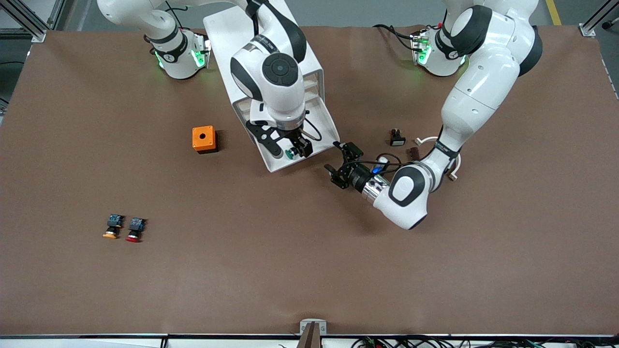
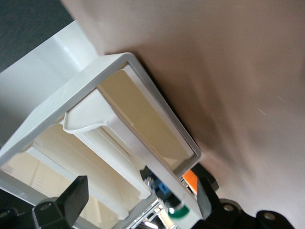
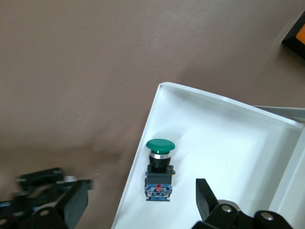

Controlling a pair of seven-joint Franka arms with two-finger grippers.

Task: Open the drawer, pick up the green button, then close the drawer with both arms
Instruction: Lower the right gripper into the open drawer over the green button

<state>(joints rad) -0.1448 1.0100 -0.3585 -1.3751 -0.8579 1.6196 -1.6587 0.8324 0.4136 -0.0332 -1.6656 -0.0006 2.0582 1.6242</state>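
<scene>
Button (image 3: 159, 164) lying in open drawer (image 3: 228, 138), right gripper (image 1: 295, 147) above.

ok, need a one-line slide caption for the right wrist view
Open right gripper poised over the green-capped button lying in the pulled-out white drawer, brown table alongside.

Both arms were glossy white shells with black bands at the joints. The right arm (image 1: 271, 72) had a round black cap with a centre disc on its wrist joint and small printed lettering on a black band. The left arm (image 1: 474, 92) had an oval grey-white cap ringed in black, a bare silver metal flange, a blue light spot and thin black cables looping to the wrist. Both bases glowed green. The right gripper (image 1: 296, 147) and left gripper (image 1: 344, 166) were black, with bolt holes.
</scene>
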